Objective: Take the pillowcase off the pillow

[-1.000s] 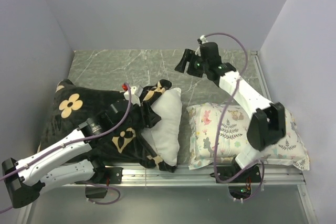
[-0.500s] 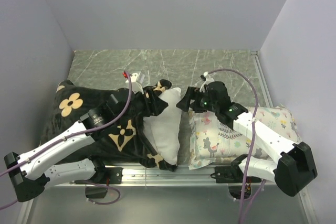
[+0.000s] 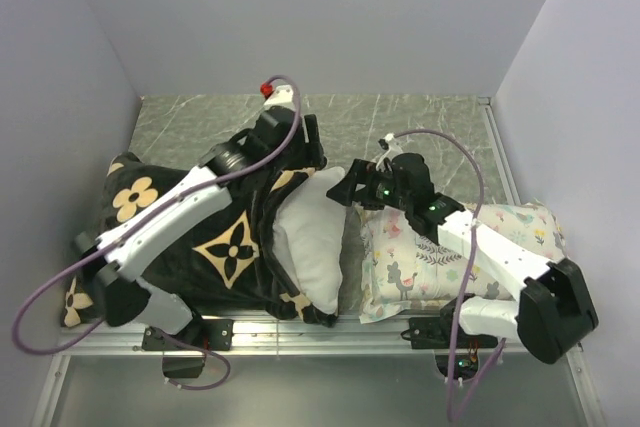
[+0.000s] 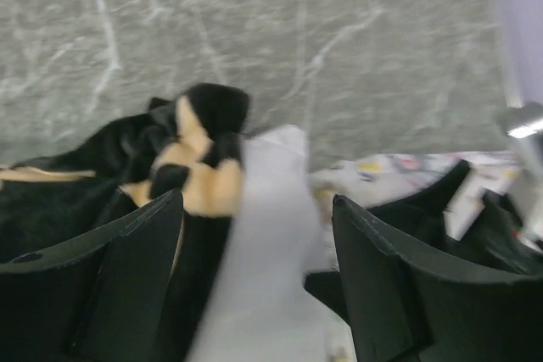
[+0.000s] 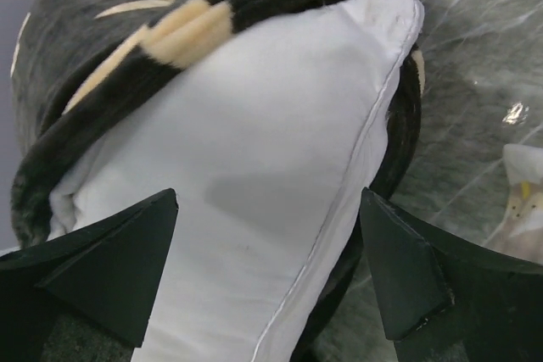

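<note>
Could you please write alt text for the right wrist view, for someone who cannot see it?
The right hand, open wide, faces the exposed end of the white pillow, which pokes out of the black and tan pillowcase on a grey marbled table.

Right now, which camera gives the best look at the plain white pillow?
The right wrist view: the pillow fills it, sharp, seam visible, its end poking out of the black pillowcase. The top view shows it smaller, beside the printed pillow. The left wrist view shows only a blurred white strip.
</note>
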`<state>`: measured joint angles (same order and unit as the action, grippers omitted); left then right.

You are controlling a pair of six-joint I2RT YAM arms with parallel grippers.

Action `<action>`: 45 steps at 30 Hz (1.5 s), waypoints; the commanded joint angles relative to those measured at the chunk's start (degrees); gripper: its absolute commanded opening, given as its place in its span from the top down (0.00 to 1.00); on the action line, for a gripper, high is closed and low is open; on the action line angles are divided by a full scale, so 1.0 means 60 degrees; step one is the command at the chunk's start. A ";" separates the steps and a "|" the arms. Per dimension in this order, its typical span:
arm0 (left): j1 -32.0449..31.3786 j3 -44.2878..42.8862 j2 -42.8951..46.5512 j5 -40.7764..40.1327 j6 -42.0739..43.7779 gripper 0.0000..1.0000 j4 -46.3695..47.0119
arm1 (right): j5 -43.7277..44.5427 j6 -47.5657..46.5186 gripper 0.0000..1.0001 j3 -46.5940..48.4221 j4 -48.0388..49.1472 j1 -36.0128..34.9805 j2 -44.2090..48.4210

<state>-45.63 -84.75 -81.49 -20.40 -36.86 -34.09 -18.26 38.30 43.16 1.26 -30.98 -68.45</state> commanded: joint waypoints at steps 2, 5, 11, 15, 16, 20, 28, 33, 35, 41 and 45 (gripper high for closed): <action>0.0689 -0.0757 -0.1064 0.0981 0.1336 0.24 -0.1100 | -0.0530 0.0573 0.03 0.0205 0.1415 -0.0051 -0.0777; 0.0837 -0.0743 -0.1753 0.1101 0.1587 0.24 -0.1276 | -0.0838 0.0808 0.02 0.0205 0.1913 -0.0095 -0.1465; 0.1115 -0.0187 -0.2326 0.1232 0.1588 0.33 -0.0970 | -0.1072 0.1101 0.15 0.0088 0.2676 -0.0271 -0.2302; 0.1261 -0.0186 -0.2369 0.0884 0.1500 0.72 -0.0910 | -0.0912 0.0941 0.65 0.0263 0.2414 -0.0315 -0.2450; 0.1305 -0.0230 -0.2384 0.0765 0.1457 0.78 -0.1012 | -0.0839 0.0868 0.83 0.0336 0.2108 -0.0315 -0.2450; 0.1817 -0.0421 -0.2195 0.0340 0.1296 1.00 -0.1072 | -0.0211 0.0560 1.00 0.0672 0.1433 -0.0329 -0.2100; 0.3630 -0.0377 -0.1448 -0.0174 0.1163 0.99 -0.0897 | 0.1738 -0.0509 1.00 0.1959 -0.1174 -0.0169 -0.0285; 0.5214 -0.0201 -0.1053 0.0075 0.1105 0.99 -0.0633 | 0.2413 -0.1051 1.00 0.2680 -0.2521 0.0504 0.0362; 0.5815 -0.0128 -0.0920 0.0337 0.1148 1.00 -0.0443 | 0.2341 -0.1081 1.00 0.2753 -0.2612 0.0971 0.0552; 0.5731 -0.0772 -0.1212 0.1788 0.1383 0.95 -0.0149 | 0.1902 -0.0906 1.00 0.2798 -0.2320 0.1106 -0.0134; 0.4955 -0.1210 -0.1300 0.2185 0.1631 0.56 -0.0060 | 0.1813 -0.0613 1.00 0.2753 -0.1719 0.1106 -0.0910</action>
<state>-14.33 -87.09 -89.56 -5.37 -29.50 -39.09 -10.50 34.24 57.95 -10.81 -25.91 -72.01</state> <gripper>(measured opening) 0.346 0.058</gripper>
